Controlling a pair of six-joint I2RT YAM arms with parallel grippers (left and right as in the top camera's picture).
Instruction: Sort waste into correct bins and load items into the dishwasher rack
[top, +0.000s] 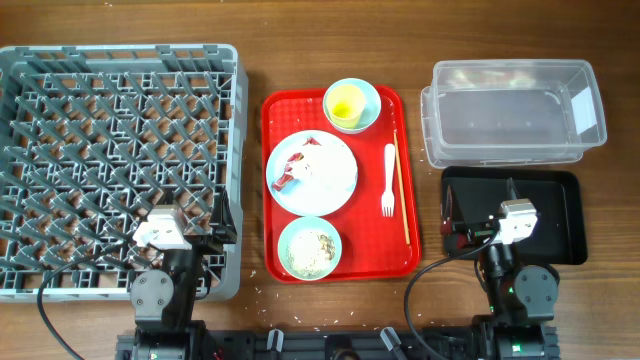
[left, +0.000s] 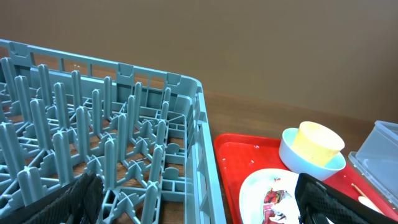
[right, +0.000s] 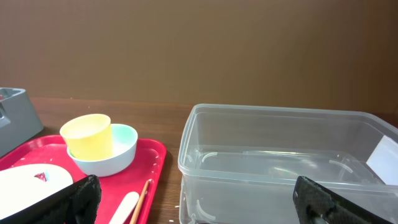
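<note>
The grey dishwasher rack (top: 110, 150) stands at the left, its pegs showing in the left wrist view (left: 106, 149). On the red tray (top: 405, 140) the yellow cup (top: 346, 102) sits in a blue-green bowl (top: 368, 95). The blue plate (top: 335, 185) holds the red wrapper (top: 293, 172) and white tissue (top: 315, 160). A second bowl (top: 310, 248) holds rice scraps. The white fork (top: 388, 185) and a chopstick lie at the tray's right. The clear tub (top: 515, 110) and black tray (top: 560, 220) are at the right. My left gripper (left: 199, 202) is open over the rack's near corner. My right gripper (right: 196, 199) is open over the black tray.
A few rice grains (top: 262, 290) lie on the wooden table by the red tray's front edge. Black cables (top: 420, 290) run from both arm bases along the table's front.
</note>
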